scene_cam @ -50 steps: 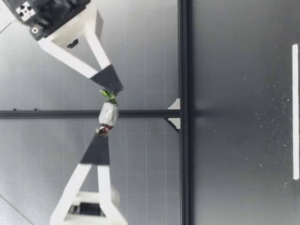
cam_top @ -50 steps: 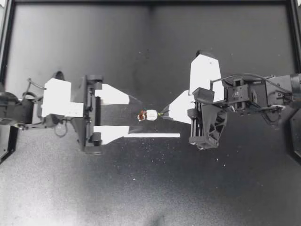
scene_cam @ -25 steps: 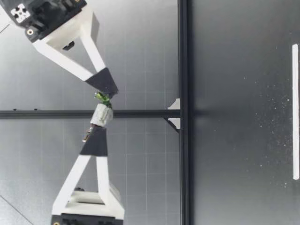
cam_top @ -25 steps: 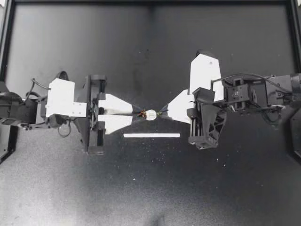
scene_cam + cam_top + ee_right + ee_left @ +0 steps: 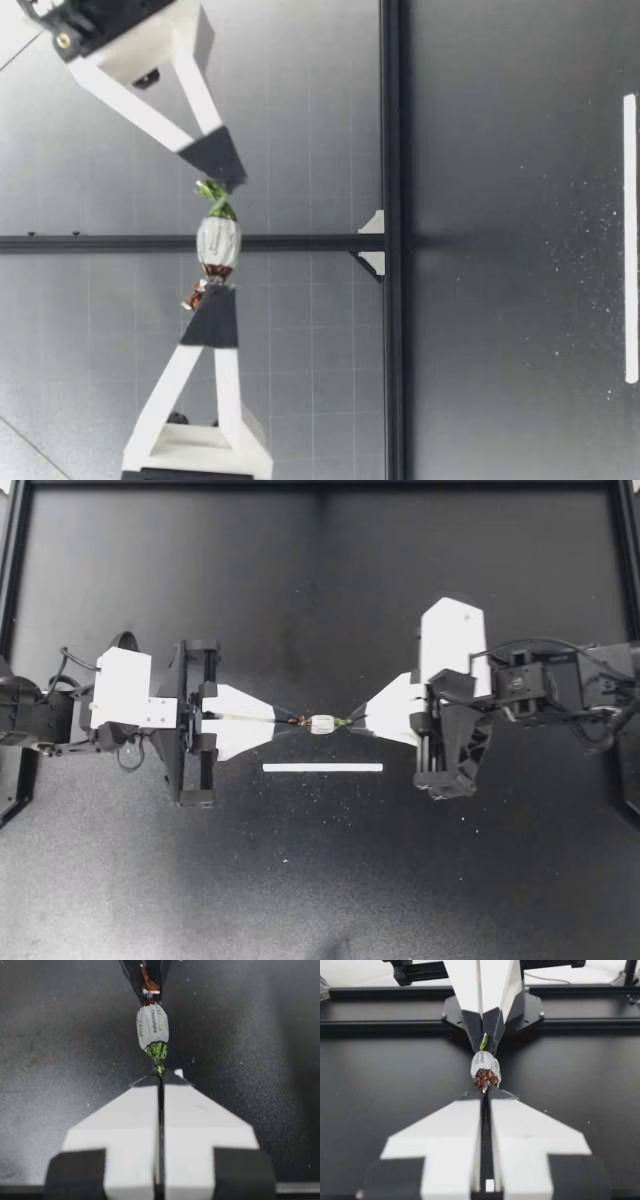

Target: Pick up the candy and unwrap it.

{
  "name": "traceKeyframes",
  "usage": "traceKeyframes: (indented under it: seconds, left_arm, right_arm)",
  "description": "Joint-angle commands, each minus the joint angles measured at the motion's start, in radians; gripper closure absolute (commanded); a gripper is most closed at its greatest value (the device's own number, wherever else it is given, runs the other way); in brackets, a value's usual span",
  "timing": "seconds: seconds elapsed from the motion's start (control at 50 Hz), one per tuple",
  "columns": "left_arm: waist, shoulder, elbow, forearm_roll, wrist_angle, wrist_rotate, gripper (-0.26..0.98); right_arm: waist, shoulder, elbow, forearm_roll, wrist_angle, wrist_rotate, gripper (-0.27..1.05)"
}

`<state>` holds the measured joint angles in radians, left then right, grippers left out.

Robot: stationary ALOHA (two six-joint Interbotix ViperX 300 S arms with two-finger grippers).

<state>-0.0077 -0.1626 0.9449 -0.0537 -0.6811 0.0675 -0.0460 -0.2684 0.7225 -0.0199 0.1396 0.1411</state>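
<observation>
Above the desk's middle hangs the small white-wrapped candy [image 5: 323,723] with twisted foil ends; my left gripper [image 5: 284,721] pinches the brown twist, my right gripper [image 5: 351,721] the green; best pull apart straight and evenly, lest a twist tear.

One candy [image 5: 323,723]; two claws [image 5: 289,721] [image 5: 349,721]; one white strip [image 5: 322,767].
</observation>
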Motion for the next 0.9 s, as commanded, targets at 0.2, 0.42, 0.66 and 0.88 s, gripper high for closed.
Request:
traceKeyframes:
  seconds: [0.2,0.42,0.66,0.88]
  left_arm:
    - [-0.005,-0.043,0.000,0.000,-0.012,-0.009,0.88]
    - [-0.012,-0.044,0.009,0.002,-0.032,-0.020,0.88]
    - [-0.017,-0.052,0.025,0.002,-0.060,-0.032,0.88]
    - [-0.015,-0.054,0.025,0.002,-0.058,-0.034,0.88]
  right_arm:
    - [0.000,-0.049,0.041,0.002,-0.071,0.003,0.96]
    - [0.002,-0.046,0.055,0.002,-0.091,0.000,0.96]
    - [0.002,-0.063,0.075,0.000,-0.107,-0.002,0.96]
    - [0.002,-0.061,0.074,0.000,-0.121,0.000,0.96]
